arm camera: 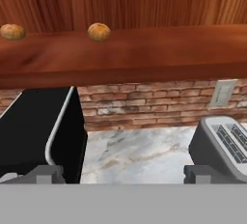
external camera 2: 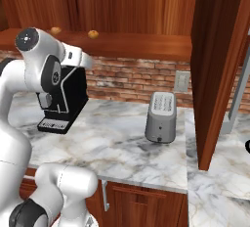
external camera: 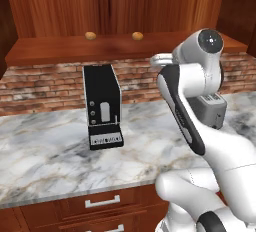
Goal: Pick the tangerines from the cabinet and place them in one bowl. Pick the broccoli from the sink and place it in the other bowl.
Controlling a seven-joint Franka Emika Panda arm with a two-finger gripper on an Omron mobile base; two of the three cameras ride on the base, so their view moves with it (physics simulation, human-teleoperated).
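So far: nothing of the task looks done; both fruits lie on the shelf and no bowl holds anything that I can see.
Tangerines: 2 tangerines, the left tangerine and the right tangerine, rest on the open shelf of the cabinet, well apart from each other, at about 12 o'clock in the left base view.
Same fruits, hand view: one fruit sits at about 11 o'clock, the other far toward 10 o'clock, both on the shelf board.
Gripper: the gripper is spread wide and holds nothing; its 2 tips stand in the lower left and lower right of the hand view, far under the shelf.
Counter things: a black coffee machine stands on the marble counter below the shelf, and a grey toaster stands to its right, well apart from it.
Bowls, broccoli, sink: I cannot say where they are from these pictures.
Step in hand: I judge that the arm is aiming at the first tangerine, because the hand looks toward the shelf with free fingers.
Left to do: pick 2 tangerines and put them in 1 bowl, then bring the broccoli to the other bowl; so almost all the work remains.
Risk: the round fruit may roll on the shelf when the fingers touch it.
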